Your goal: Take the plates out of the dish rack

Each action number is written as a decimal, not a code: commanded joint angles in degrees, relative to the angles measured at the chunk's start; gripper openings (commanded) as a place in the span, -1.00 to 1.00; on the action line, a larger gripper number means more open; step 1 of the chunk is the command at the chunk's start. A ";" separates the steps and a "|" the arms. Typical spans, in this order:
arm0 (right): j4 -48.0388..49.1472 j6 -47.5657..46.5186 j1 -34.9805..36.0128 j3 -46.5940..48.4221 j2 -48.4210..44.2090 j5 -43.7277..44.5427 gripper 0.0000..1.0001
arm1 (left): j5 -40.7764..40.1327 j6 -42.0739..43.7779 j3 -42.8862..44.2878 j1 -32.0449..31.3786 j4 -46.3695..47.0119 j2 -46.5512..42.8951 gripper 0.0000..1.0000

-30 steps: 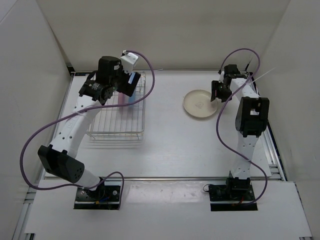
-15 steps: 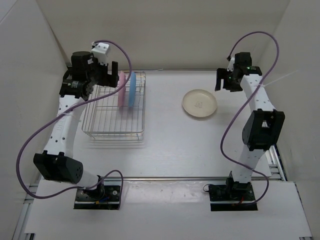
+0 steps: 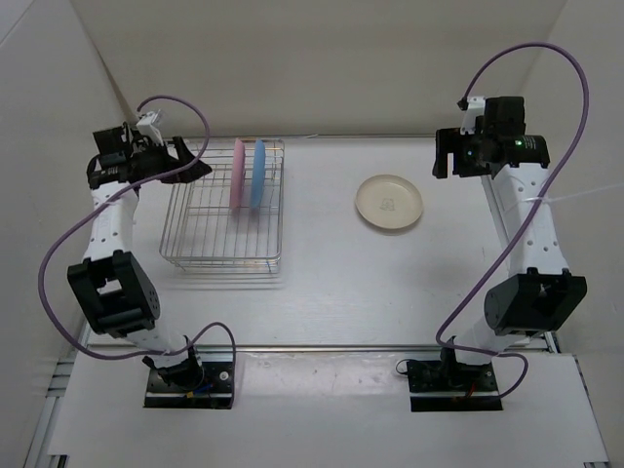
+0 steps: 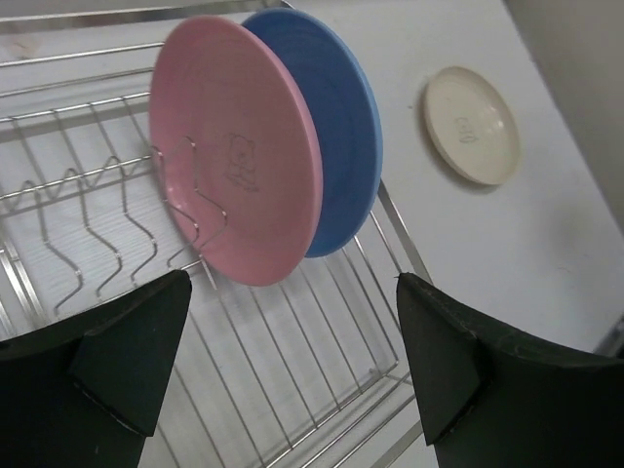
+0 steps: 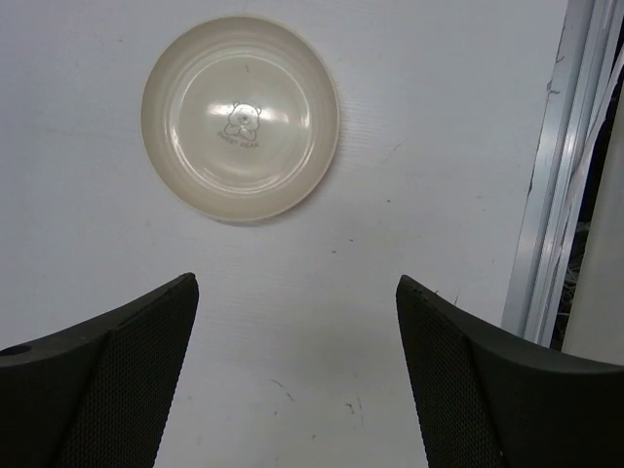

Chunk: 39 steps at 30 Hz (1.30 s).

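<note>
The wire dish rack [image 3: 219, 239] stands at the left of the table. A pink plate [image 3: 237, 174] and a light blue plate [image 3: 258, 174] stand on edge side by side in its far dividers. My left gripper [image 3: 192, 161] hovers at the rack's far left corner, open and holding nothing. From the left wrist, the pink plate [image 4: 239, 146] stands in front of the blue plate [image 4: 346, 146], above the rack [image 4: 292, 361]. The cream plate [image 3: 389, 203] lies flat on the table at the right. My right gripper [image 3: 444, 156] hangs open, well above the table beside the cream plate [image 5: 240, 117].
White walls close in the table on the left, back and right. An aluminium rail [image 5: 556, 195] runs along the table's right edge. Purple cables [image 3: 68, 263] loop from both arms. The left wrist view also catches the cream plate [image 4: 471, 124] beyond the rack.
The left arm swung from over the rack to its far left corner. The right gripper left the cream plate's edge, opened wider and rose toward the back right.
</note>
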 commanded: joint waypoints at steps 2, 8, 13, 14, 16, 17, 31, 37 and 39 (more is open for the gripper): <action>-2.13 -1.52 0.14 -1.14 -1.77 -0.76 0.71 | 14.61 -1.73 1.87 0.55 3.22 5.49 0.93; -2.13 -1.52 0.67 -2.28 -2.83 -0.24 0.71 | 11.99 -3.05 4.86 -2.69 5.42 11.20 0.93; -2.13 -1.52 0.67 -4.04 -3.35 -0.24 0.71 | 10.93 -4.19 7.15 -5.33 6.64 14.72 0.93; -1.61 -1.52 0.67 -4.04 -3.36 -0.24 0.71 | 10.92 -4.89 7.15 -5.34 7.61 14.73 0.91; -1.60 -1.52 0.67 -4.65 -3.36 -0.24 0.71 | 10.23 -5.42 7.15 -5.95 8.22 15.25 0.91; -1.60 -1.52 0.67 -4.66 -3.36 -0.24 0.71 | 9.61 -5.43 7.15 -6.47 8.23 15.25 0.87; -1.08 -0.99 0.67 -6.86 -5.55 -1.37 0.71 | 9.08 -8.41 7.15 -6.48 11.57 19.39 0.46; -1.08 -0.99 0.67 -7.38 -5.55 -0.68 0.71 | 10.31 -9.03 8.21 -7.00 12.10 20.44 0.13; -1.08 -0.99 0.67 -7.38 -5.55 -0.68 0.71 | 10.31 -9.03 8.73 -7.01 12.10 20.97 0.10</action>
